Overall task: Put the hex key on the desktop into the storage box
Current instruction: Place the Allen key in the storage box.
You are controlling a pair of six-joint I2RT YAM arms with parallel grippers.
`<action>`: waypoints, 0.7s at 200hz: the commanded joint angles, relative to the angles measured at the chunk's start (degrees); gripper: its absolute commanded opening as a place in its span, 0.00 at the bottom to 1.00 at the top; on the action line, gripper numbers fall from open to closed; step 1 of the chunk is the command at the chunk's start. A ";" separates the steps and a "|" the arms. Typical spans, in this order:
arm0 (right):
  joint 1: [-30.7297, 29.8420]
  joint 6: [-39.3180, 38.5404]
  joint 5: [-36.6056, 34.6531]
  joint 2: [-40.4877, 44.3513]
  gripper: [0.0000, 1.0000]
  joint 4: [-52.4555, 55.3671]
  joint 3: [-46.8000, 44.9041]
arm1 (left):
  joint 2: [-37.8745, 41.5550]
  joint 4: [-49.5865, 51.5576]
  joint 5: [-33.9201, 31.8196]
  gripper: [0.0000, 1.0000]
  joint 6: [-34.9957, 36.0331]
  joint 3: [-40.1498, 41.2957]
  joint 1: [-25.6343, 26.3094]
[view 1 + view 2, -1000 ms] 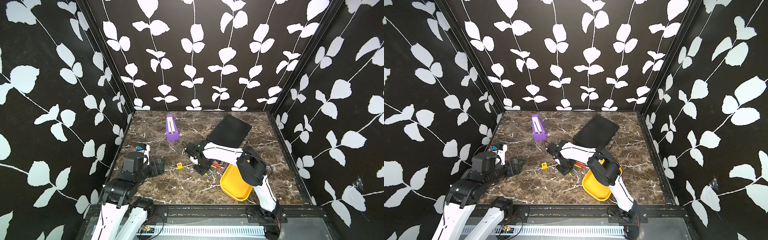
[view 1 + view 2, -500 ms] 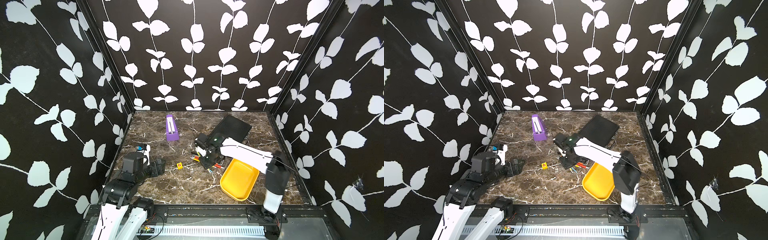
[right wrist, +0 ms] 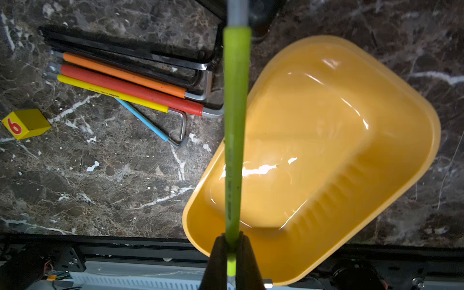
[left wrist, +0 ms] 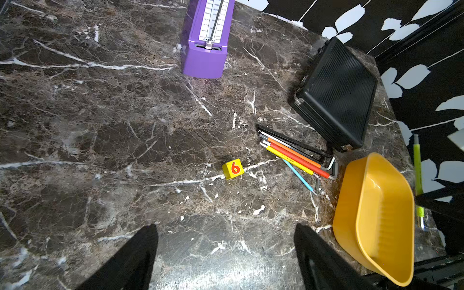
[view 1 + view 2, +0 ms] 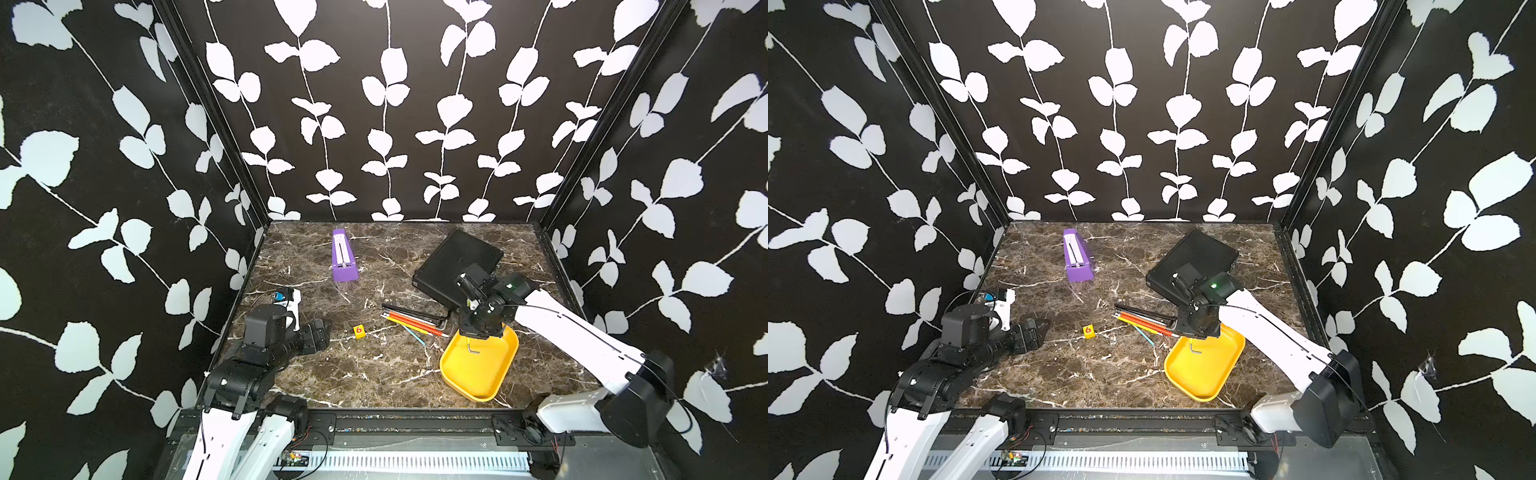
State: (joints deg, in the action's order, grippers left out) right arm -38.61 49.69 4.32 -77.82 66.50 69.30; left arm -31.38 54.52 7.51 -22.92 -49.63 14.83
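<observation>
Green-sleeved hex key (image 3: 236,125) upright over yellow storage box (image 3: 339,130)

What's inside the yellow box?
Nothing lies inside the storage box; its floor looks bare. The right gripper holds the green hex key above it in shut jaws, and the key hides a thin strip of floor.

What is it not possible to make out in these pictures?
Green hex key: right wrist view, the picture's edge cuts off its far end.
Right gripper: both top views, its own body hides the jaws.
Black case: both top views, the right arm covers one corner.
Storage box: whether the key touches it, too small to tell.
</observation>
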 commanded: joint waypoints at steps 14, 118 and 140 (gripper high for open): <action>1.81 8.91 6.60 -1.08 0.00 3.04 -4.21 | 0.50 -1.18 0.67 0.86 0.20 0.93 0.20; 2.94 30.67 6.17 -0.73 0.00 -26.24 -22.96 | 1.78 -1.78 2.64 0.86 0.79 1.11 0.19; 2.82 29.27 6.81 -3.94 0.00 -26.96 -21.93 | 1.99 -2.01 2.64 0.86 0.81 1.24 0.20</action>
State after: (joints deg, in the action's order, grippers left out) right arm -35.92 77.69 12.19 -78.98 43.88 47.13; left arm -30.00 53.87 9.45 -22.85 -49.28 14.83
